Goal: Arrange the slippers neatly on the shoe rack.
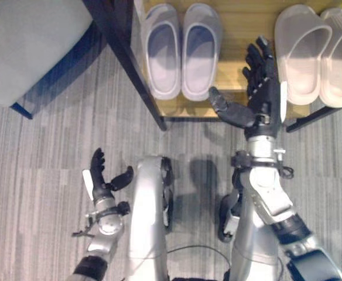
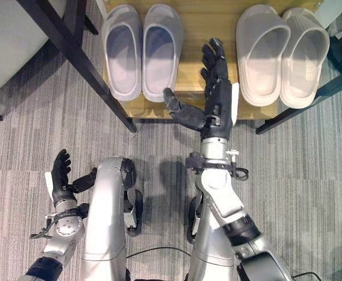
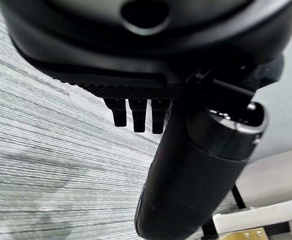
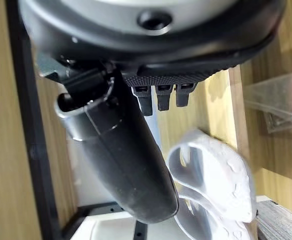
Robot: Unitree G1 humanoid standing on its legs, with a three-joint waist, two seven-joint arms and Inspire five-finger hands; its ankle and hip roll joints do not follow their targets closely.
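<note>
On the wooden shelf of the shoe rack (image 2: 194, 79) two pairs of slippers stand side by side, toes pointing away from the robot. The grey slippers (image 2: 142, 50) sit at the shelf's left end, the two touching along their inner sides and reaching nearly to the front edge. The white slippers (image 2: 279, 55) sit at the right end, also pressed together, and slightly angled, with their heels close to the front right corner. A bare strip of wood separates the pairs.

The right hand (image 2: 218, 96) is held over that bare strip at the front edge of the shelf, between the two pairs and touching neither. Its fingers are straight and spread, the thumb stretched out toward the grey pair, and it grips nothing. In the right wrist view a white slipper shows past the thumb.

The left hand (image 2: 62, 178) hangs low over the striped grey carpet (image 2: 300, 175), well apart from the rack, fingers loosely extended and empty.

A dark rack leg (image 2: 80, 61) slants across the carpet left of the grey pair. Beyond it lies a pale grey cushioned seat (image 1: 30, 47).
</note>
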